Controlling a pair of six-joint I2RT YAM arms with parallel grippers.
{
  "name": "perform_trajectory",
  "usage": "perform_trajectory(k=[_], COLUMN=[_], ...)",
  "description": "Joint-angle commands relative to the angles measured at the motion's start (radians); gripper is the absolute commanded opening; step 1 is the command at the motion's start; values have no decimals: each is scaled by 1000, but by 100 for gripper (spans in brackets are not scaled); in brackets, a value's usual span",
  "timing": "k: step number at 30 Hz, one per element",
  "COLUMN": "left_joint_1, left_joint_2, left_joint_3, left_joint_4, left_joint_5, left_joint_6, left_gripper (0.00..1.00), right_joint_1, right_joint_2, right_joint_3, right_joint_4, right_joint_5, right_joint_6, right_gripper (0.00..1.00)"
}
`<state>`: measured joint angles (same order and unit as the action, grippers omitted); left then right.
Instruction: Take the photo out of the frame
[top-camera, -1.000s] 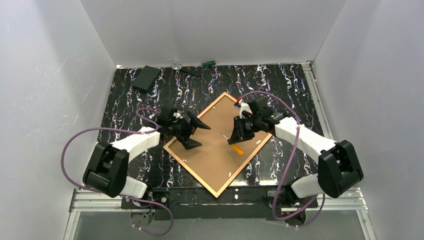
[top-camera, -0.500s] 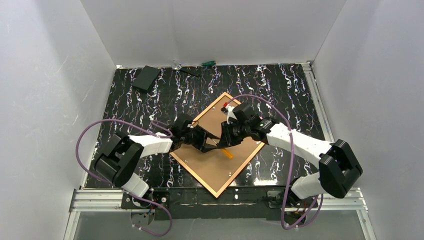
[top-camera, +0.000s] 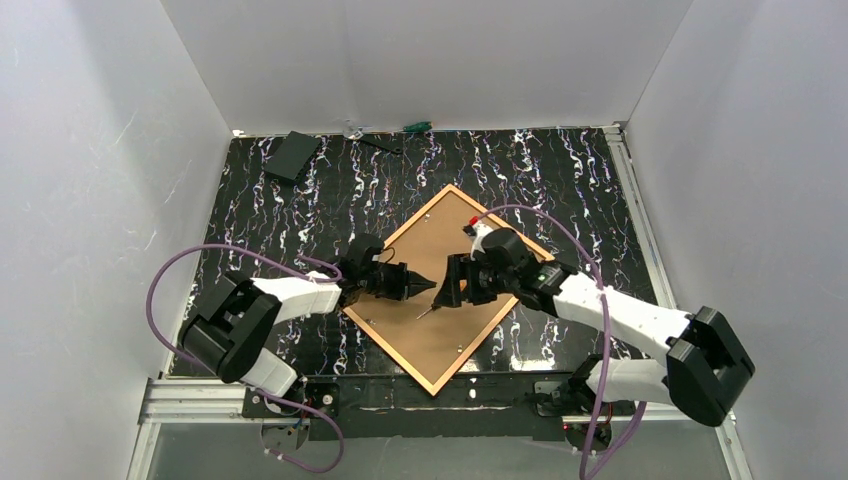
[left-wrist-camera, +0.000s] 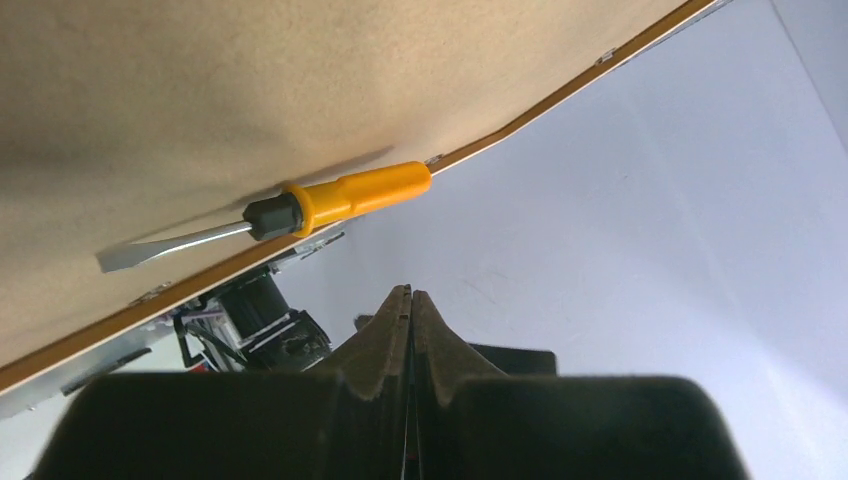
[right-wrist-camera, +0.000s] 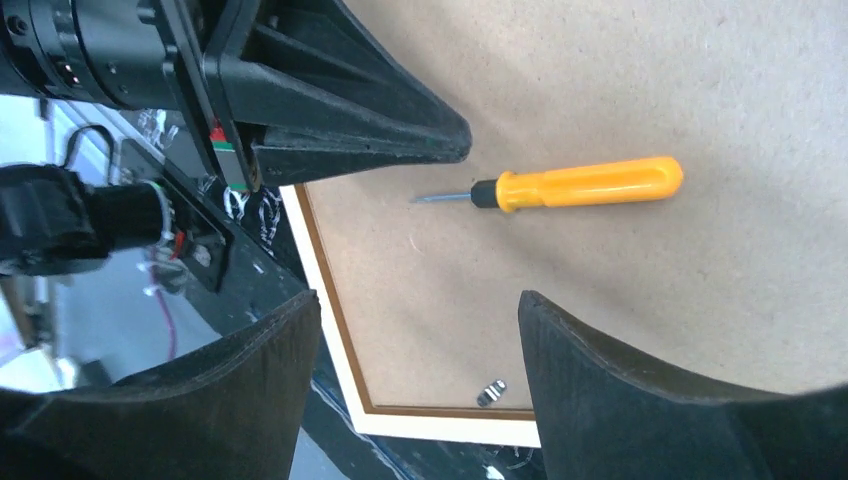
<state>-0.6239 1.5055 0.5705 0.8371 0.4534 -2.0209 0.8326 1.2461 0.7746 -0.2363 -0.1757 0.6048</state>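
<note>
- In the middle of the black marbled bench (top-camera: 560, 170), the frame (top-camera: 390, 353) is lying face-down, turned so that its corners are pointing like a diamond.
- The photo (top-camera: 445, 345) is sitting inside the frame, showing only its plain brown board back; the printed side is facing the bench and cannot be seen.
- In the right wrist view the thin wooden rail is running around the board's edge, and a small metal clip (right-wrist-camera: 490, 393) is sitting near one corner of the board.
- A screwdriver (right-wrist-camera: 575, 185) with an orange handle is lying flat on the board back, well inside the rails, its blade pointing toward the left claw.
- The left claw (top-camera: 425, 285) is reaching in over the left part of the board with its fingers (left-wrist-camera: 410, 330) pressed together, gripping nothing.
- Its tip is sitting just beside the screwdriver's blade; whether it is touching the board cannot be told.
- The right claw (top-camera: 447, 293) is hanging over the board directly facing the left one, its fingers (right-wrist-camera: 600, 380) spread wide apart and holding nothing.
- In the right wrist view the screwdriver is lying just past the gap between those spread fingers.
- At the rear left of the bench a flat black box (top-camera: 292, 155) is resting, well apart from the frame.
- Along the back wall a green-handled tool (top-camera: 417, 126) is lying, also far from both claws.
</note>
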Motion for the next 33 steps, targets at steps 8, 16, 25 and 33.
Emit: perform_trajectory(k=[8, 16, 25, 33], left_joint_1=[56, -50, -257, -373], left_joint_2=[-84, -11, 114, 278], left_joint_3=[165, 515, 592, 646], left_joint_4=[-499, -999, -1040, -995], left_joint_5=[63, -129, -311, -531], left_joint_6=[403, 1459, 1790, 1797], left_gripper=[23, 83, 78, 58], right_joint_1=[-201, -211, -225, -231], right_joint_2=[-110, -212, -494, -609], right_joint_3=[-88, -160, -265, -317], right_joint_4=[61, 15, -82, -154], right_joint_5=[-21, 8, 133, 135], right_joint_6=[92, 156, 181, 212], right_gripper=[80, 78, 76, 75])
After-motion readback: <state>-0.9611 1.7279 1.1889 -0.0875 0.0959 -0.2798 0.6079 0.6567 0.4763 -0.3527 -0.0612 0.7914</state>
